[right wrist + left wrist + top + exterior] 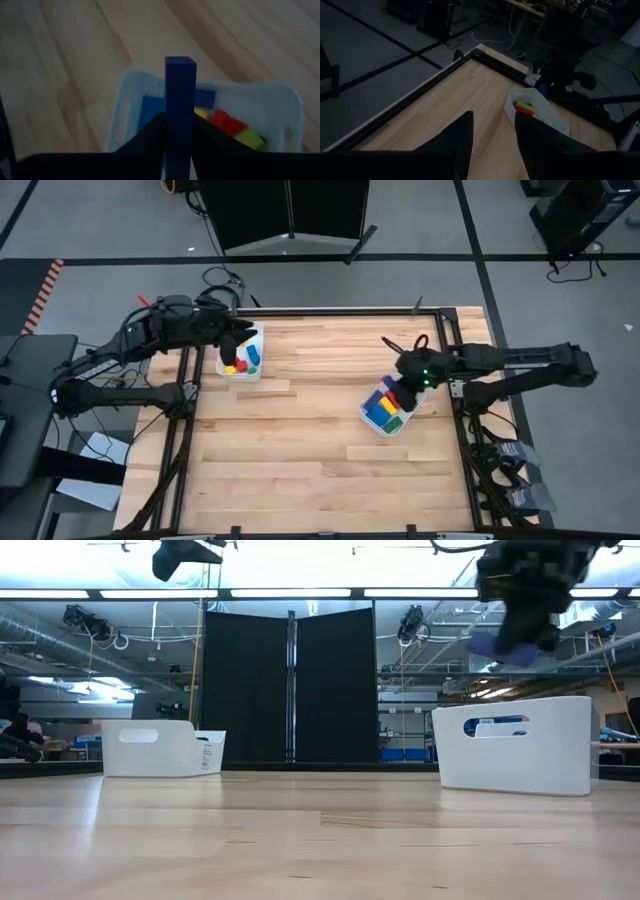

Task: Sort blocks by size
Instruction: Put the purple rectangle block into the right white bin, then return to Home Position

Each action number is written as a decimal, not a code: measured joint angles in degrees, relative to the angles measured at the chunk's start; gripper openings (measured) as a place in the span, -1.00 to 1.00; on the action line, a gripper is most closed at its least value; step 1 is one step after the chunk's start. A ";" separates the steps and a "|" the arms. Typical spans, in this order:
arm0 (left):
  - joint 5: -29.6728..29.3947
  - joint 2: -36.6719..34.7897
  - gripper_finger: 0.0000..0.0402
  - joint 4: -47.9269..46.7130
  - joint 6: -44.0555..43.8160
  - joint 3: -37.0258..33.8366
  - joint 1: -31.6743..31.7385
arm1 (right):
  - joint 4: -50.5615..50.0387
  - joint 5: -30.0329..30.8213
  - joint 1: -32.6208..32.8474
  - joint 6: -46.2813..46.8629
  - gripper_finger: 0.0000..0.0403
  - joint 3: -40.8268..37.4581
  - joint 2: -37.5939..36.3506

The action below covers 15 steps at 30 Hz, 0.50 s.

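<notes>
My right gripper [178, 131] is shut on a dark blue bar [180, 90] above the right white bin [372, 418]. This bin holds blue, yellow, red and green bars [230, 125]. In the low view the gripper [522, 625] hangs high over the bin [515, 745], with the bar [498, 646] showing below it. My left gripper [492, 145] is open and empty. It hovers over the left white bin [243, 358], which holds small red, yellow, blue and green cubes [240, 365]. My right gripper pinches the blue bar between its two fingers, on its two long sides [179, 125] toward its near end. The bar lies along the fingers and sticks out past their tips. It is lifted clear, above the right bin.
Both bins stand on the wooden table [310, 430], the left one near the far left corner, the right one by the right edge. A black frame [330, 310] runs around the table. Bare wood lies between the bins and toward the near edge.
</notes>
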 joint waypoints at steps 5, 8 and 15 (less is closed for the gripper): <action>-1.30 0.15 -0.24 0.44 0.01 0.00 0.01 | -5.74 0.00 0.45 -1.70 -0.09 0.00 -1.86; -1.31 -0.14 -0.24 0.23 0.25 0.00 -0.11 | -5.74 0.22 0.46 -4.29 0.25 0.00 -2.54; -1.01 -4.70 -0.25 3.05 2.94 -2.93 -0.63 | 4.52 4.34 0.46 -5.48 0.27 -4.66 -12.35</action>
